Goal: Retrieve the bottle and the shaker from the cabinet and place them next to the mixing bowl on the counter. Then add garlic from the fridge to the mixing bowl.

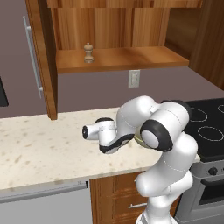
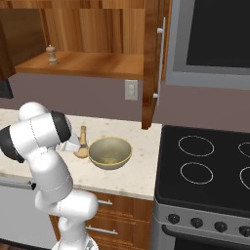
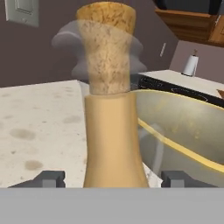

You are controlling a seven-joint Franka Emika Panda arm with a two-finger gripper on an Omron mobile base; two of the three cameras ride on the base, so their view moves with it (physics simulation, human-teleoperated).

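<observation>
A tan bottle point(image 3: 113, 144) with a cork stopper stands upright on the speckled counter point(image 1: 39, 148), just left of the brass mixing bowl point(image 2: 110, 152). In the hand view my gripper point(image 3: 113, 177) is open, one finger tip on each side of the bottle's neck with a gap at both sides. The bowl's rim point(image 3: 183, 127) curves close behind the bottle on the right. From the right base view the bottle point(image 2: 83, 142) pokes out beside my arm. A small wooden shaker point(image 1: 89, 53) stands on the open cabinet's shelf point(image 2: 88, 63). The garlic and fridge are out of view.
The black stove point(image 2: 205, 166) adjoins the counter on the right. An open cabinet door point(image 2: 152, 63) hangs above the counter by the bowl, and the other door point(image 1: 43, 57) at the left. A wall outlet point(image 1: 134, 78) is behind. A paper towel roll point(image 3: 190, 65) stands far off.
</observation>
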